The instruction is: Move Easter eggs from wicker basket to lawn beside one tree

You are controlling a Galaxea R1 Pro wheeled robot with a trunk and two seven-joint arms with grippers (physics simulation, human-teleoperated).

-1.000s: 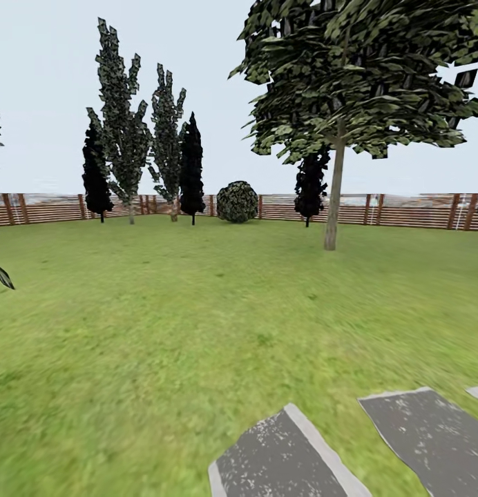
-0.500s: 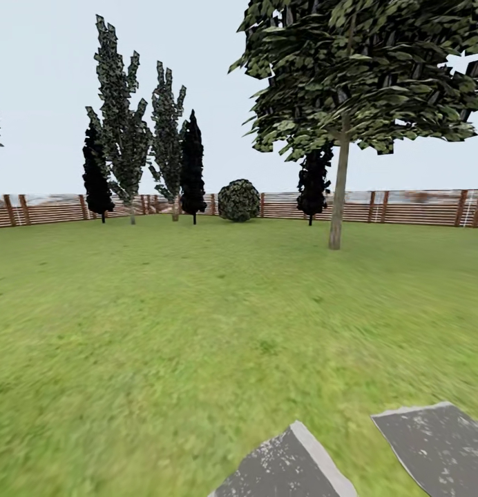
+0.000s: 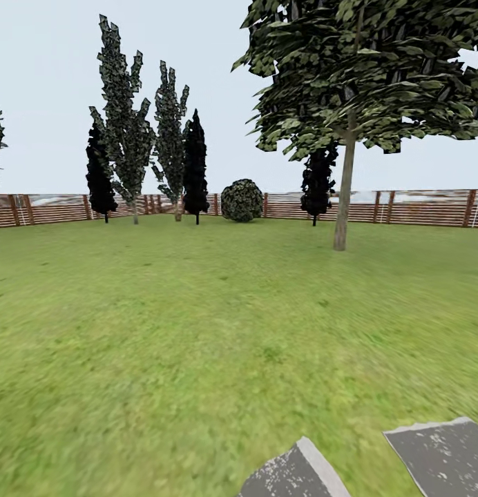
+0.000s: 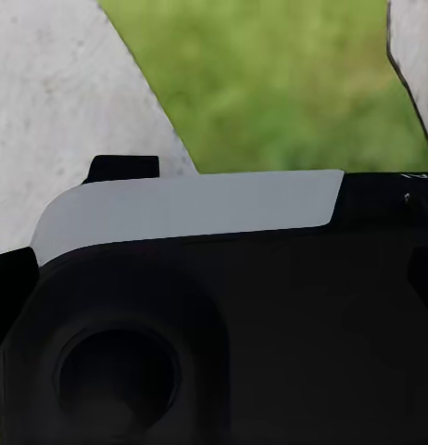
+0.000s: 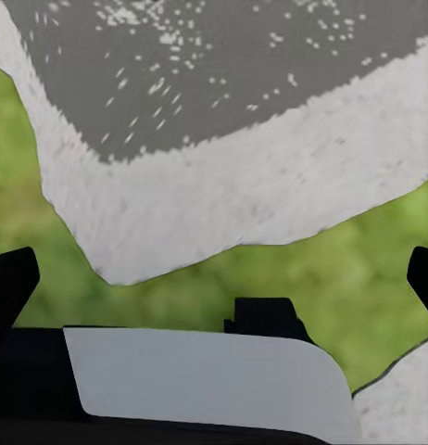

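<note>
We face the lawn; the tree stands at upper right, before the fence. Grey paving slabs lie at lower right. Our fingers stand open. We should turn steadily, scanning for the basket and eggs.

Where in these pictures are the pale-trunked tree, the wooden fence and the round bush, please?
tree (image 3: 345, 200): head view, on its trunk.
wooden fence (image 3: 418, 207): head view, on the slats right of the tree.
round bush (image 3: 242, 200): head view, on its middle.
</note>
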